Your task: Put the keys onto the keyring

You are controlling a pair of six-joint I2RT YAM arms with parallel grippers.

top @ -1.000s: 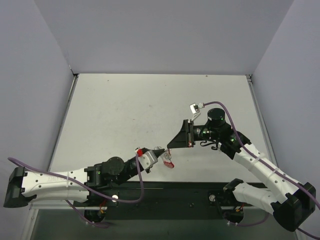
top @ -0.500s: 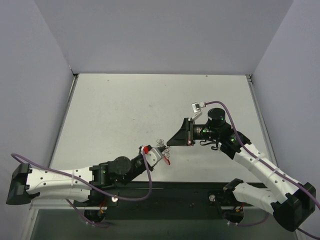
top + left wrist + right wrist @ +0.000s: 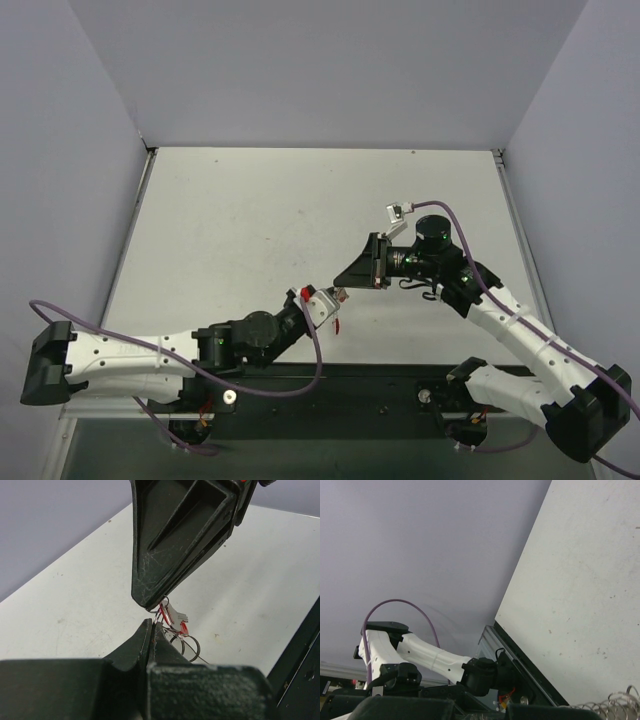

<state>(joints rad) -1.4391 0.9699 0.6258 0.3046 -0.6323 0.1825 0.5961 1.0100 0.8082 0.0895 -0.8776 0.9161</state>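
Threading — left pincer [image 3: 152, 626] grasps the red curved clip with silver wire rings [image 3: 171, 621]; right pincer [image 3: 150, 601], clenched, touches it; next: fine alignment.

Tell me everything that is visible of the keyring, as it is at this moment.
The keyring is a small red curved clip joined to thin silver wire rings, metal by their look. It is held above the table, between both gripper tips: the left gripper is shut on it from below, the right gripper meets its upper end. The rings hang loose beneath.
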